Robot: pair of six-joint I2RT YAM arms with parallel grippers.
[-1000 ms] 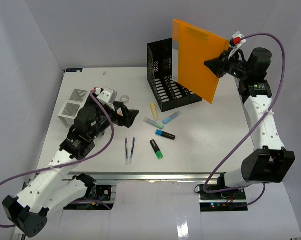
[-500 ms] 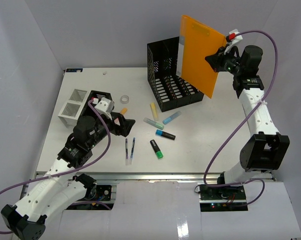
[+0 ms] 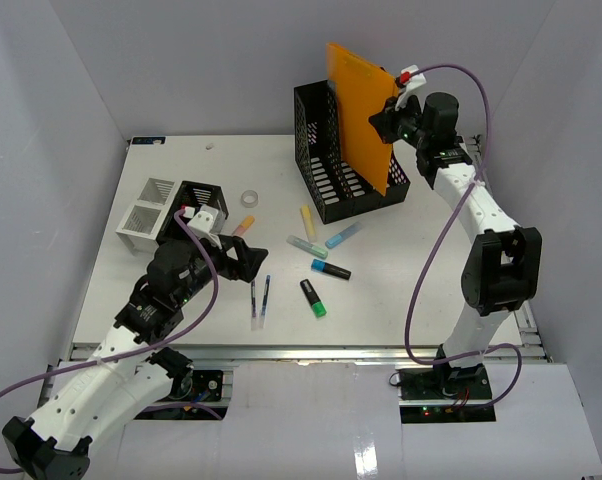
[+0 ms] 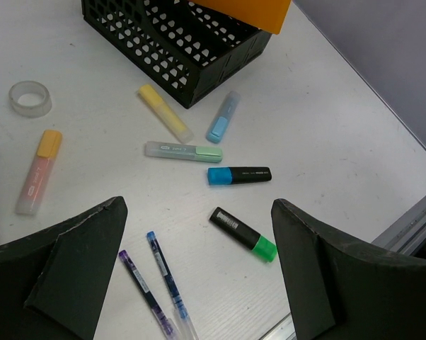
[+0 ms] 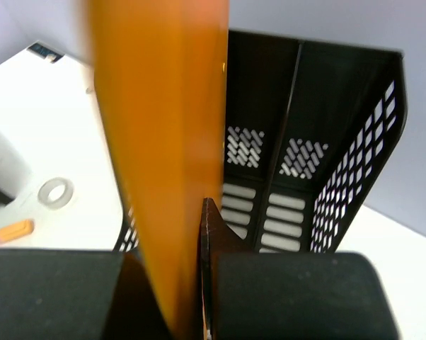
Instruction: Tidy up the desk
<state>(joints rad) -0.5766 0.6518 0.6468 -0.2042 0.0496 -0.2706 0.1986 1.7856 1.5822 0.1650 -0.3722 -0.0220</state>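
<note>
Right pincer: clamped on orange folder, which stands upright on edge over black mesh file holder; whether inside a slot, cannot tell. Left pincer: jaws wide, nothing between, hovering high above two pens. Counter: white, beneath everything, metal rail along near edge. Loose on counter: six highlighters between pens and holder, tape roll to their left. White slotted organizer at far left.

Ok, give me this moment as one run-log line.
right hand: shut on orange folder over black file holder | left hand: open above pens | desk: markers, tape loose
</note>
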